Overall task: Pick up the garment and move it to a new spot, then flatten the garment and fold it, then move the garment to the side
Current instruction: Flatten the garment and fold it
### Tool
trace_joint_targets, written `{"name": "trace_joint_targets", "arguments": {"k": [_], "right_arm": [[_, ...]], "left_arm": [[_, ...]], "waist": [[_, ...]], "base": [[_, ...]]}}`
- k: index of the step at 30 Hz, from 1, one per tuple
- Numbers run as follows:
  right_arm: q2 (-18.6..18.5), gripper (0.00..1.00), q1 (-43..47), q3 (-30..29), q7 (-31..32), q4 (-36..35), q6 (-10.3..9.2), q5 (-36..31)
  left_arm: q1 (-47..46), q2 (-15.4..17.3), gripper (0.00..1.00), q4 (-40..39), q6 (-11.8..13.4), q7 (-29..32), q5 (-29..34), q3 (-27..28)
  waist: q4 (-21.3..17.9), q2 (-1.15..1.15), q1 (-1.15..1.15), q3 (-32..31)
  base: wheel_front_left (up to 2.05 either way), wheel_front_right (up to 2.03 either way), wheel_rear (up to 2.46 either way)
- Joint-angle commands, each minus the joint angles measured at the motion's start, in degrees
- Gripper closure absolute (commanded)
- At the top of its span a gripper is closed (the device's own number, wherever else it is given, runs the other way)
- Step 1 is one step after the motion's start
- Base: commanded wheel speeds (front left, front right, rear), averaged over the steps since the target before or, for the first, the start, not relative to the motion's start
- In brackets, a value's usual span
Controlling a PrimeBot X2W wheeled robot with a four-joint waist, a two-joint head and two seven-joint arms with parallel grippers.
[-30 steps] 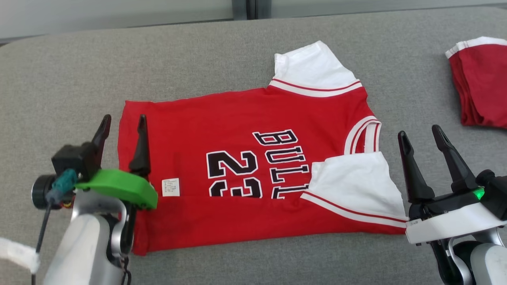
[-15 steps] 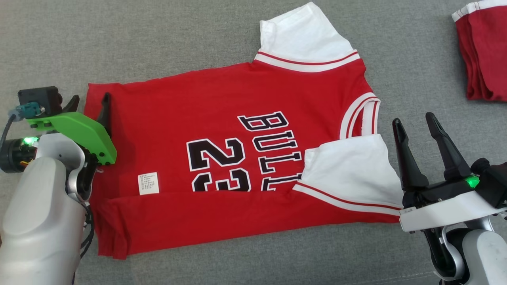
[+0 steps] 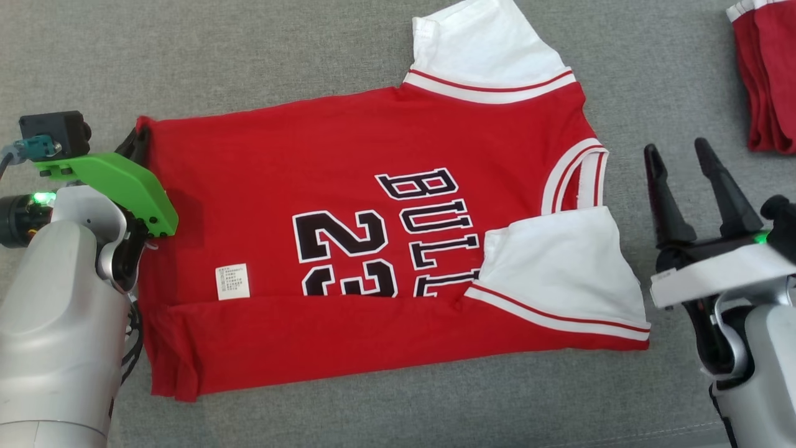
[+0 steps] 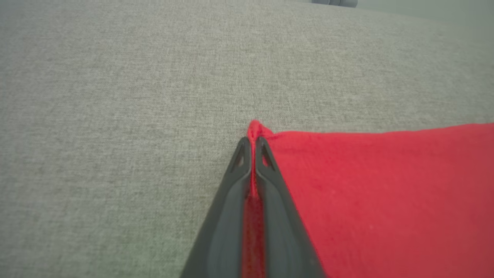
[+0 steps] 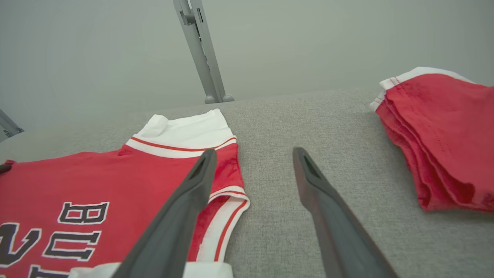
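The garment [image 3: 348, 162] is a red jersey with white sleeves and black lettering, lying flat on the grey cushion. Its near edge is folded over as a strip, and the near sleeve [image 3: 559, 274] is folded inward. My left gripper [image 3: 138, 134] is at the garment's far left corner. In the left wrist view that gripper [image 4: 252, 139] is shut on the corner, with red cloth [image 4: 386, 185] pinched between the fingers. My right gripper [image 3: 676, 148] stands open just right of the collar, above the cushion. In the right wrist view its fingers [image 5: 254, 152] hold nothing, beside the jersey [image 5: 96, 177].
A second red garment with white trim [image 3: 768, 81] lies folded at the far right, also seen as a stack [image 5: 444, 135]. A grey metal post [image 5: 200, 50] rises behind the cushion [image 3: 249, 50]. Bare grey fabric surrounds the jersey.
The head camera has tilted down. My left gripper moved down to the jersey's far left corner and shut on it. My right gripper stays open.
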Motion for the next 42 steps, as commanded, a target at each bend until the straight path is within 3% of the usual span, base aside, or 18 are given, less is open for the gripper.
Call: {"name": "trace_joint_targets", "arguments": {"k": [1,21,36,37,38,39,40,42], "right_arm": [[-0.8,0.0,-2.4,0.2,-0.3,1.6,-0.09,0.9],[-12.3,0.0,-32.6,10.7,5.5,26.7,-0.09,10.5],[-15.1,0.0,-47.6,20.9,13.3,45.1,-0.09,14.6],[-15.0,0.14,-47.8,21.5,13.7,45.6,-0.09,15.0],[-15.1,0.68,-48.2,22.3,13.7,45.8,-0.09,15.2],[-15.1,0.9,-48.5,22.8,13.5,46.0,-0.09,15.4],[-15.3,1.0,-48.8,23.4,13.4,46.1,-0.09,15.8],[-15.5,1.0,-49.3,24.8,12.4,45.4,-0.09,16.4]], "left_arm": [[-1.5,0.0,1.0,0.4,0.0,-0.7,-0.1,-0.3],[-11.2,-10.8,1.0,3.3,-1.1,-5.2,-1.2,-9.1],[-14.1,-12.8,1.0,5.9,-1.1,-8.3,-7.3,-18.5],[-14.1,-12.8,1.0,6.1,-1.1,-8.4,-7.7,-18.9],[-14.2,-12.8,1.0,6.4,-1.1,-8.6,-8.1,-19.3],[-14.3,-12.8,1.0,6.6,-1.1,-8.8,-8.5,-19.5],[-14.4,-12.8,1.0,7.0,-1.1,-9.0,-8.8,-19.8],[-14.5,-12.8,1.0,7.7,-1.1,-9.6,-9.2,-20.1]], "waist": [[0.8,0.0,-0.01,0.9],[13.3,0.0,-0.01,7.6],[17.5,0.0,-0.01,8.4],[17.5,0.0,-0.01,8.4],[17.4,0.0,-0.01,8.4],[17.3,0.0,-0.01,8.3],[17.2,0.0,-0.01,8.2],[16.9,0.0,-0.01,8.0]], "base": [[0.0,0.0,0.0],[0.0,0.0,0.0],[0.0,0.0,0.0],[0.0,0.0,0.0],[0.0,0.0,0.0],[0.0,0.0,0.0],[0.0,0.0,0.0],[0.0,0.0,0.0]]}}
